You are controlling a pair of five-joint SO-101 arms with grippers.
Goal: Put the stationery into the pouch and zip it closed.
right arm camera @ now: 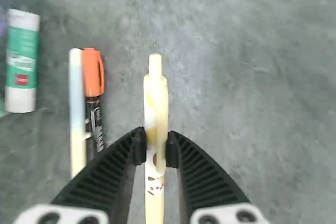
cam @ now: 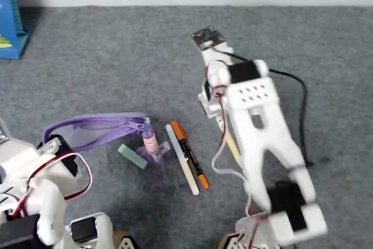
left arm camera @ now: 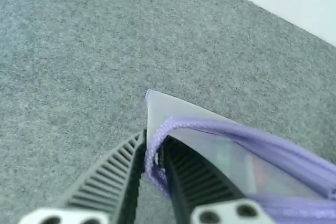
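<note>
grey felt surface point(cam: 116, 56) carries the purple pouch point(cam: 93, 131), its end pinched in the left tool point(left arm camera: 152, 156). right tool point(right arm camera: 156, 148) is clamped on a yellow pen point(right arm camera: 156, 93) near the orange marker point(right arm camera: 93, 93). loading looks under way; next the pen needs steering into the pouch's mouth.

The see-through purple pouch point(cam: 93, 127) is lying with its zipper open, one end being pinched by the left gripper point(left arm camera: 152, 141). The pouch's pinkish strap point(cam: 150, 140) and a green glue stick point(cam: 133, 157) are lying beside its zipper end. Farther from the pouch, a cream pen point(cam: 182, 158) and an orange marker point(cam: 189, 153) are lying side by side. Beyond them, a yellow pen point(right arm camera: 156, 87) is being clamped in the right gripper point(right arm camera: 155, 139).
</note>
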